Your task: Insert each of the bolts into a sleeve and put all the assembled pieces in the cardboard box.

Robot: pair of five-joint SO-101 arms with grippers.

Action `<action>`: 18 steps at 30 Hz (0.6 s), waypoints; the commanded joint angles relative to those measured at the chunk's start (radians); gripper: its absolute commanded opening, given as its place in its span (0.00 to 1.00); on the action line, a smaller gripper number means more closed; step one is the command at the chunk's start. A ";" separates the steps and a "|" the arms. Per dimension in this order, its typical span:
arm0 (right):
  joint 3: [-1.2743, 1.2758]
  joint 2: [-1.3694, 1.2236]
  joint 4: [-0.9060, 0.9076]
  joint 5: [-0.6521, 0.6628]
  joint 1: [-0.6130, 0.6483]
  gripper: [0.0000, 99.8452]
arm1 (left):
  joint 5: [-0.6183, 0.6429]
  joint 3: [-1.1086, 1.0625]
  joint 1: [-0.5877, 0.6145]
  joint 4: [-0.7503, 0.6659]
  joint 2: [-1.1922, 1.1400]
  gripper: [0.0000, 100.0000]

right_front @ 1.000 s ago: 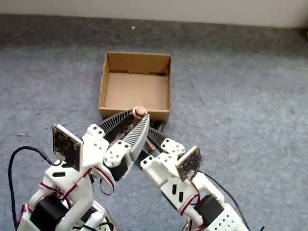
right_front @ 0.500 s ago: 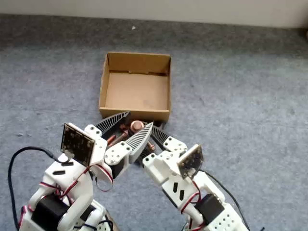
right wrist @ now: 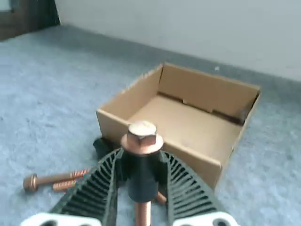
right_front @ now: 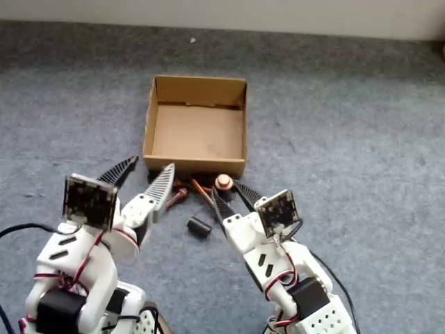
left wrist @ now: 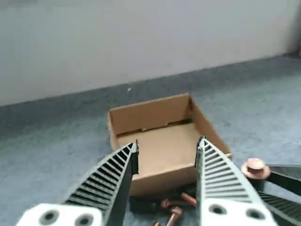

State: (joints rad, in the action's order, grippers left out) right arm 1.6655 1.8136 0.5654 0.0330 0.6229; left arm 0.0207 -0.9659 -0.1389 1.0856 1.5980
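Observation:
The cardboard box (right_front: 149, 125) stands open with nothing visible inside. My right gripper (right_front: 224, 189) is just in front of its near wall, shut on a black sleeve (right wrist: 141, 175) with a copper bolt (right wrist: 142, 134) pushed through it, head up. My left gripper (right_front: 148, 167) hangs open with nothing in it, to the left of the box's near corner. Loose copper bolts (right_front: 179, 195) lie on the carpet between the two grippers. A spare black sleeve (right_front: 199, 226) lies a little nearer to the arms. From the left wrist, the box (left wrist: 150, 113) shows between the open fingers (left wrist: 117, 174).
Grey carpet covers the whole floor, with a pale wall at the far edge. Another black sleeve (right wrist: 101, 145) rests against the box's near wall (right wrist: 117, 125), beside two loose bolts (right wrist: 51, 181). Open carpet stretches to the right of the box.
My left gripper let go of the bolt, opened wide and drew back to the left. The right gripper now holds the bolt in its sleeve and has shifted slightly right.

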 commanded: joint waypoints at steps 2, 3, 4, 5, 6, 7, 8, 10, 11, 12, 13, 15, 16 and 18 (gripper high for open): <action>-0.136 0.008 0.163 -0.063 -0.016 0.00 | -0.084 -0.148 0.286 0.002 -0.005 0.21; -0.168 0.008 0.179 -0.094 -0.016 0.00 | -0.089 -0.180 0.349 -0.002 -0.005 0.21; -0.193 0.008 0.185 -0.110 -0.018 0.00 | -0.091 -0.213 0.409 -0.002 -0.005 0.21; -0.219 0.005 0.188 -0.114 -0.018 0.00 | -0.091 -0.246 0.458 -0.002 -0.005 0.21; -0.246 -0.007 0.188 -0.117 -0.024 0.00 | -0.091 -0.280 0.499 -0.002 -0.005 0.21; -0.271 -0.027 0.188 -0.120 -0.035 0.00 | -0.091 -0.311 0.529 -0.002 -0.005 0.21; -0.308 -0.059 0.185 -0.132 -0.041 0.00 | -0.091 -0.338 0.555 -0.002 -0.005 0.21; -0.406 -0.156 0.183 -0.175 -0.041 0.00 | -0.092 -0.389 0.599 -0.002 -0.005 0.21; -0.458 -0.220 0.182 -0.187 -0.039 0.00 | -0.092 -0.410 0.618 -0.002 -0.005 0.21; -0.515 -0.291 0.182 -0.195 -0.039 0.00 | -0.092 -0.430 0.631 -0.002 -0.005 0.21; -0.570 -0.363 0.182 -0.199 -0.039 0.00 | -0.092 -0.449 0.639 -0.002 -0.005 0.21; -0.668 -0.515 0.165 -0.196 -0.042 0.00 | -0.092 -0.483 0.645 -0.002 -0.005 0.21; -0.708 -0.587 0.133 -0.195 -0.044 0.00 | -0.092 -0.503 0.645 -0.002 -0.005 0.21; -0.776 -0.720 0.047 -0.195 -0.044 0.00 | -0.092 -0.538 0.644 -0.002 -0.005 0.22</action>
State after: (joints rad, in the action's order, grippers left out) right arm 1.0457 1.2950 0.7173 -0.1511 0.5953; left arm -0.0606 -1.4599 0.4933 1.0871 1.5842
